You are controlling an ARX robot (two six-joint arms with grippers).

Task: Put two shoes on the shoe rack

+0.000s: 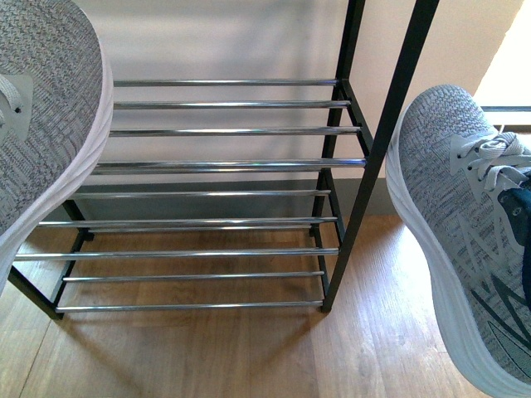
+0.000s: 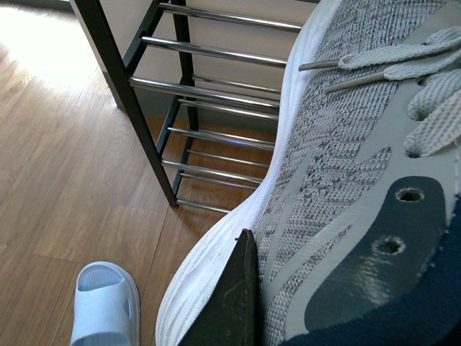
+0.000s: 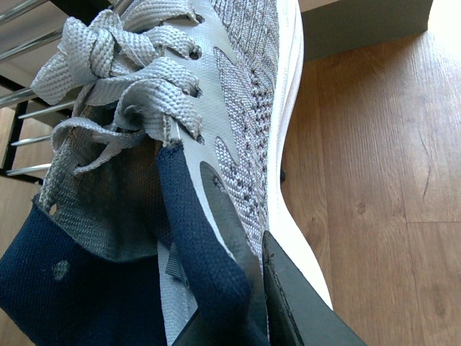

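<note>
Left gripper [image 2: 241, 292]: one black wedge-shaped finger shows, pressed flat against the outer sidewall of the left sneaker [image 2: 346, 187] near the heel. The second finger is hidden, probably inside the collar, so it reads as a pinch on the sidewall.

Right gripper [image 3: 277, 288]: same picture. A matte black finger lies against the right sneaker [image 3: 238, 108] where the navy lining meets the grey upper, clamped on the collar edge.

Both sneakers have a mottled grey knit, smooth grey overlays with punched eyelets, flat woven laces and a ribbed white foam sole. In the front view the left sneaker [image 1: 41, 124] hangs off the floor in front of the rack's left end. The right sneaker [image 1: 465, 224] hangs just right of the front upright, toe up.

Shoe rack [image 1: 398, 108]: thin black square-section frame with tiers of round, shiny chrome bars, no shoes on the bars in view. It stands on a wood-plank floor [image 1: 373, 332] against a pale wall [image 1: 224, 41].

One pale blue slide sandal [image 2: 104, 306], smooth moulded rubber, lies flat on the floor, apart from the rack's foot.
</note>
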